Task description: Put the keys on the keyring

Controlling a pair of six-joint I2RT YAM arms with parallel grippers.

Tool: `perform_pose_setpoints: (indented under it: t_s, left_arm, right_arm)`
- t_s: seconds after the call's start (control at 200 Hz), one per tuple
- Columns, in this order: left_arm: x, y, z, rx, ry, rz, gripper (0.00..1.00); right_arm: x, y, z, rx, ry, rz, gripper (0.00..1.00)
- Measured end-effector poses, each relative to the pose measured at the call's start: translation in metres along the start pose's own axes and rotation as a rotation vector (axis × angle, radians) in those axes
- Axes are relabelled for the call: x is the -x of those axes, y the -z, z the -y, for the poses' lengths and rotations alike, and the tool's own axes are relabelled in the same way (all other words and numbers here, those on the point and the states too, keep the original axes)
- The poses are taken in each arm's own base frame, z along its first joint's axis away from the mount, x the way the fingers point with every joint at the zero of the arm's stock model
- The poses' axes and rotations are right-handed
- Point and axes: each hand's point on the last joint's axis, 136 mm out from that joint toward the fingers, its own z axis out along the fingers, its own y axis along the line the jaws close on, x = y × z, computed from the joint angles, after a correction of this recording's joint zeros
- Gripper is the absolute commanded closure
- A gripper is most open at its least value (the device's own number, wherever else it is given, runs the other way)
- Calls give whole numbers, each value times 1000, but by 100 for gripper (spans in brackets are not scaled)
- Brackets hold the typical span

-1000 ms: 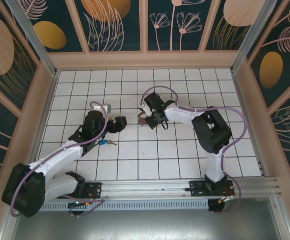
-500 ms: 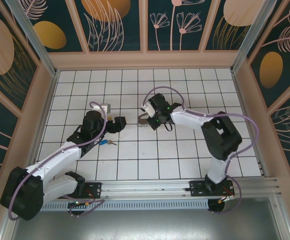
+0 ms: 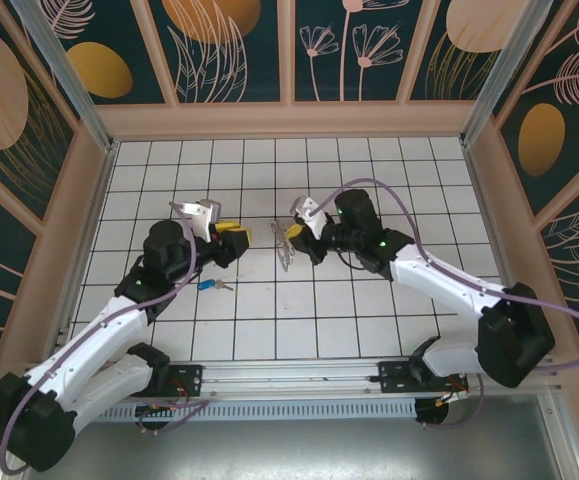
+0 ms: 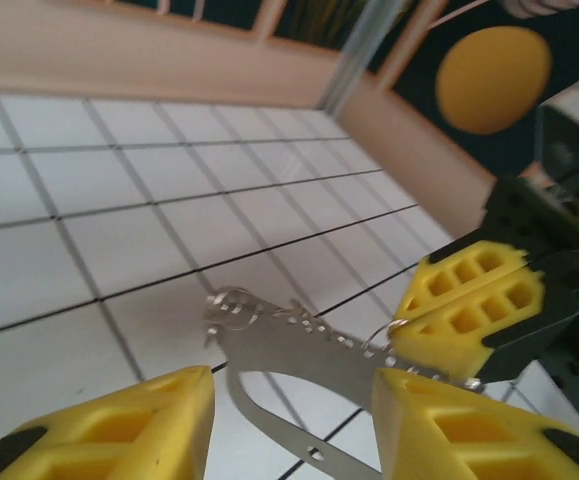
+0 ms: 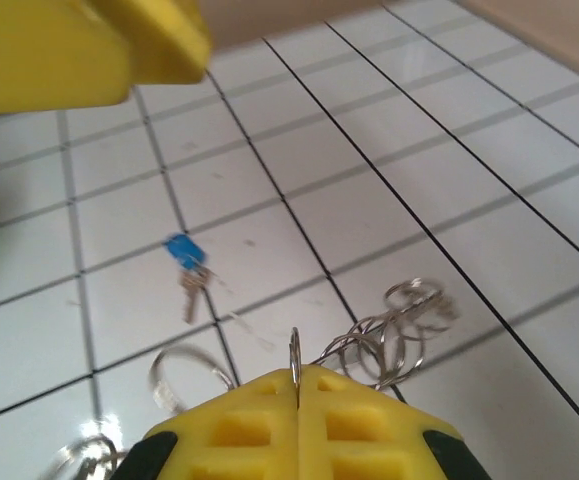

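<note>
- Right gripper [image 3: 291, 232] clenched on the keyring [image 3: 286, 248], which hangs from it.
- Left gripper [image 3: 237, 236] parted, grasping nothing, just beside the keyring.
- Blue key [image 3: 206, 285] lies on the bench [image 3: 369, 310], near the left arm.

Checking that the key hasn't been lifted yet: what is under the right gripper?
Under the right gripper the keyring hangs over the tiled floor; the blue-headed key lies on it beyond, untouched. The ring's pinched part is hidden between the shut fingers.
</note>
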Motion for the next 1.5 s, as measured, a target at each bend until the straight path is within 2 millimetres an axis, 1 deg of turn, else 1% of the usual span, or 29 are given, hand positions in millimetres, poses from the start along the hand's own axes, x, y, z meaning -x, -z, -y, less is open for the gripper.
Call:
perform_pose_setpoints:
  t_s: [0.115, 0.21, 0.34, 0.43, 0.485, 0.566, 0.646, 0.746, 0.856, 1.026, 1.291, 1.501]
  left_arm:
    - [17, 11, 27, -96, -43, 44, 63]
    - [24, 17, 43, -159, -77, 62, 66]
    - [17, 19, 67, -257, -128, 42, 67]
    - [10, 22, 87, -340, -187, 25, 61]
    - [7, 26, 99, -387, -227, 25, 59]
    - [7, 33, 113, -441, -283, 42, 60]
    - [10, 39, 123, -479, -332, 67, 65]
    - [11, 41, 126, -496, -373, 83, 68]
    - [7, 39, 128, -507, -396, 75, 71]
    - [-2, 35, 131, -529, -425, 49, 76]
    - [-2, 36, 144, -567, -473, 49, 79]
    - [-10, 30, 142, -561, -482, 13, 83]
  right_arm:
    - [21, 15, -20, 72, 51, 99, 100]
    - [38, 28, -36, 129, 101, 188, 100]
    - [52, 43, -57, 217, 142, 279, 100]
    - [61, 50, -67, 267, 164, 324, 100]
    - [65, 55, -73, 293, 177, 345, 100]
    - [70, 61, -80, 326, 193, 369, 100]
    - [72, 67, -87, 357, 210, 390, 100]
    - [71, 74, -95, 384, 230, 408, 100]
    - [70, 78, -100, 400, 242, 417, 100]
    - [70, 79, -102, 409, 245, 418, 100]
    - [70, 79, -103, 412, 248, 420, 100]
    - [68, 75, -103, 416, 242, 412, 100]
